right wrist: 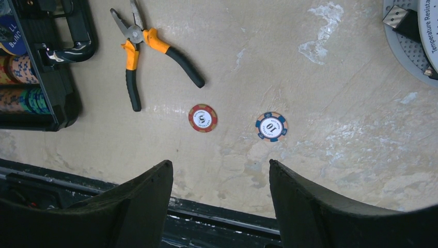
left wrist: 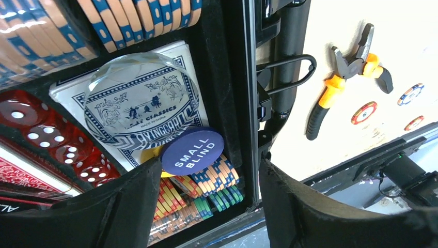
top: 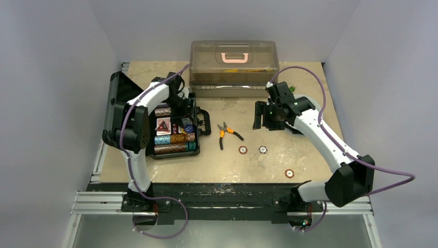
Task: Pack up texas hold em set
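Note:
The black case [top: 202, 124] lies open at the left, its lid [top: 114, 101] standing up. It holds chip rows [top: 175, 143], a card deck [left wrist: 77, 98] under a clear round puck [left wrist: 139, 95], red dice [left wrist: 46, 135] and a blue "SMALL BLIND" button [left wrist: 192, 150]. My left gripper [top: 184, 111] hovers open and empty over the case's right side [left wrist: 209, 170]. Three loose chips lie on the table: red [top: 243, 150], blue [top: 263, 150] and another red [top: 290, 173]. My right gripper [top: 264, 118] is open and empty above the table, with the red chip [right wrist: 202, 118] and blue chip [right wrist: 271, 126] ahead of it [right wrist: 219, 170].
Orange-handled pliers [top: 227, 133] lie between the case and the loose chips, and also show in the right wrist view [right wrist: 150, 51]. A translucent brown box with a pink handle [top: 235, 64] stands at the back. The case's handle [top: 204, 123] sticks out toward the pliers.

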### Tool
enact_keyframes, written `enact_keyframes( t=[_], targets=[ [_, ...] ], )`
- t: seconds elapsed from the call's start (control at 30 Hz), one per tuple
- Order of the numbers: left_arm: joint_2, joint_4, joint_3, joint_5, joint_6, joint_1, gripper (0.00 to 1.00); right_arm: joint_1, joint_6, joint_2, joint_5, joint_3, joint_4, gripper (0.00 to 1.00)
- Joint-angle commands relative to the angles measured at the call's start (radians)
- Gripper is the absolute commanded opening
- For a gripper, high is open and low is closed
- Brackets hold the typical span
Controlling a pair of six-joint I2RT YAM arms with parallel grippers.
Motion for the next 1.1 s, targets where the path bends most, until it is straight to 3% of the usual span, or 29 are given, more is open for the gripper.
enact_keyframes(
  t=[0.0,0.3,0.47,0.6,0.77,1.07],
  targets=[
    [-0.014,-0.023,0.063,-0.024,-0.009,0.000,0.67,-0.002,-0.009,-0.011,-0.012,-0.003,0.026,0.66],
    [-0.162,-0.059,0.050,-0.215,-0.036,0.001,0.69,-0.003,-0.033,-0.014,-0.016,-0.037,0.031,0.67],
    [-0.304,0.036,-0.075,-0.043,-0.162,-0.032,0.69,0.010,-0.058,0.028,-0.004,-0.068,0.040,0.66],
    [-0.407,0.102,-0.178,0.027,-0.274,-0.177,0.69,0.108,-0.061,0.084,0.044,-0.096,0.082,0.66],
    [-0.549,0.176,-0.297,0.009,-0.404,-0.341,0.69,0.213,-0.024,0.186,0.058,-0.132,0.153,0.65],
    [-0.764,0.120,-0.436,-0.042,-0.485,-0.392,0.70,0.224,-0.019,0.312,0.097,-0.133,0.254,0.52]
  ],
)
